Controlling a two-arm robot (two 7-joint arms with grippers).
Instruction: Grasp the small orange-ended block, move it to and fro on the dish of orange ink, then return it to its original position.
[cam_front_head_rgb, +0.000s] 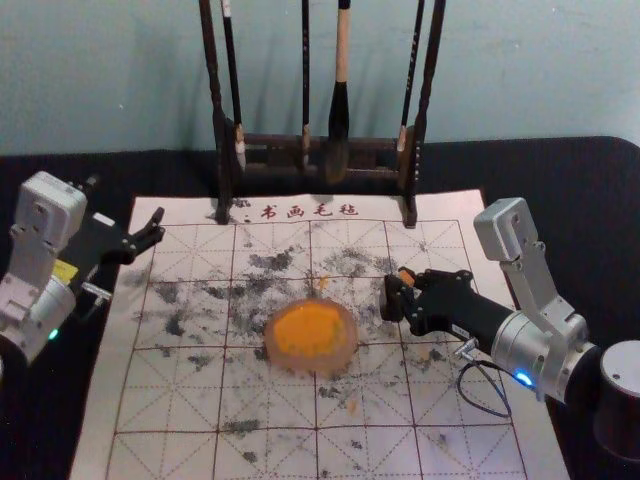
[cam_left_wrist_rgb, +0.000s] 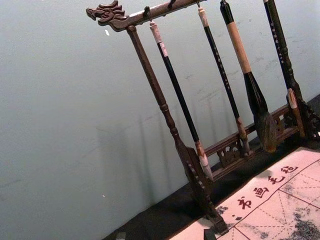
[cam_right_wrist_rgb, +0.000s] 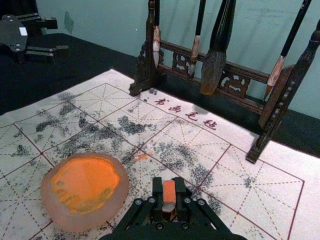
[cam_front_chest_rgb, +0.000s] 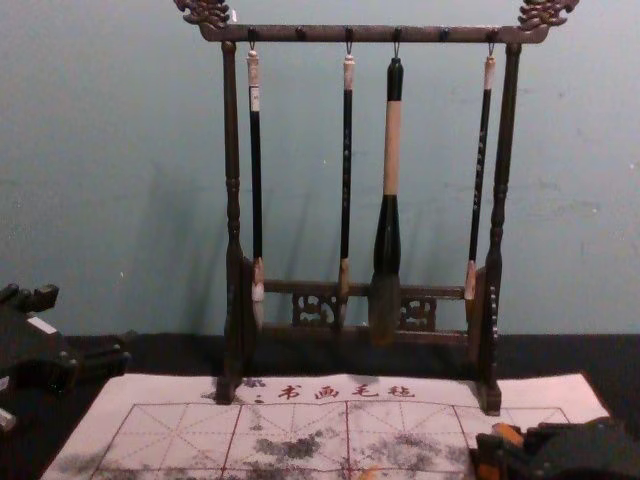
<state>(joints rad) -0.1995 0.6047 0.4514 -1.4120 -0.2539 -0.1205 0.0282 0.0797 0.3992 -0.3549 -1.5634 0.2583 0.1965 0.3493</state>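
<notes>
At the right of the dish, my right gripper (cam_front_head_rgb: 393, 300) holds the small block (cam_front_head_rgb: 405, 277). In the right wrist view, the right gripper (cam_right_wrist_rgb: 169, 192) is shut on the block (cam_right_wrist_rgb: 169, 194), whose orange face shows between the fingers above a paler end. The round dish (cam_front_head_rgb: 345, 357) of orange ink (cam_front_head_rgb: 308, 327) lies on the mat, apart from the gripper. My left gripper (cam_front_head_rgb: 130, 256) is parked off the mat's left edge, its fingers spread; the left gripper (cam_left_wrist_rgb: 165, 235) also shows at the bottom of its wrist view.
A dark wooden rack (cam_front_chest_rgb: 232, 210) with several hanging brushes stands at the mat's far edge. The gridded mat (cam_front_head_rgb: 170, 400) has black smudges and a few orange marks. A pale wall (cam_front_chest_rgb: 100, 200) rises behind the dark table (cam_front_head_rgb: 590, 190).
</notes>
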